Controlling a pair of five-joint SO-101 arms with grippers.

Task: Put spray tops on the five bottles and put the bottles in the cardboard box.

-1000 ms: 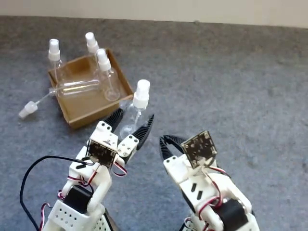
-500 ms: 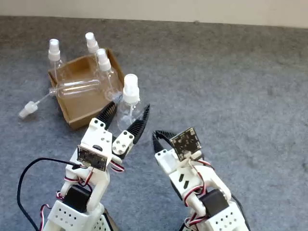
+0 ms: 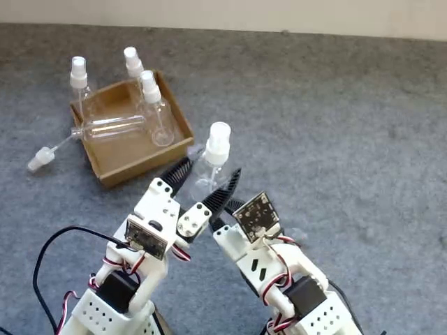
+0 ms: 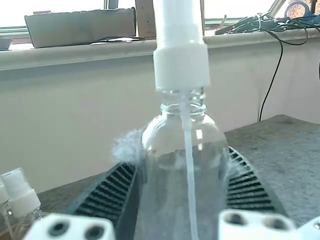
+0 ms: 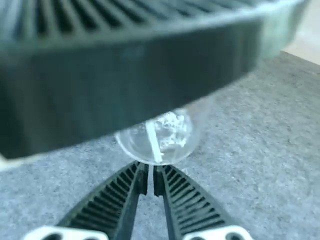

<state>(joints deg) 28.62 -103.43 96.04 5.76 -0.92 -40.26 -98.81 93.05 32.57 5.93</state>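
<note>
5 bottles are counted. 1 bottle (image 3: 211,162) is clenched in the left gripper (image 3: 207,180) at the centre of the high view. It is held tilted, just right of the lower right corner of the box (image 3: 105,174) and outside it. Its top (image 3: 218,136) is on, but in the left wrist view bare thread is seen below the top, so it may not be fully seated. The right gripper (image 5: 150,172) is drawn almost shut on nothing, close under the bottle's base.

The step in hand is judged to be the boxing of this bottle, with the top perhaps to be pressed down first. For the next move the bottle would have to be carried up and left over the near wall. It would then be lowered onto the bare floor in the lower part of the box.

A standing bottle (image 3: 155,112) is in the right part of the box, near that path. A lying bottle (image 3: 108,128) is stretched across the middle. Its loose top (image 3: 40,160) is out on the grey mat (image 3: 335,125) past the left wall, with the tube partly drawn out, so refitting is judged to remain. 2 more bottles (image 3: 78,77) with tops are at the box's upper edge, and it cannot be told whether they are inside or just behind. The 2 arms are close together, so room is needed between them.
</note>
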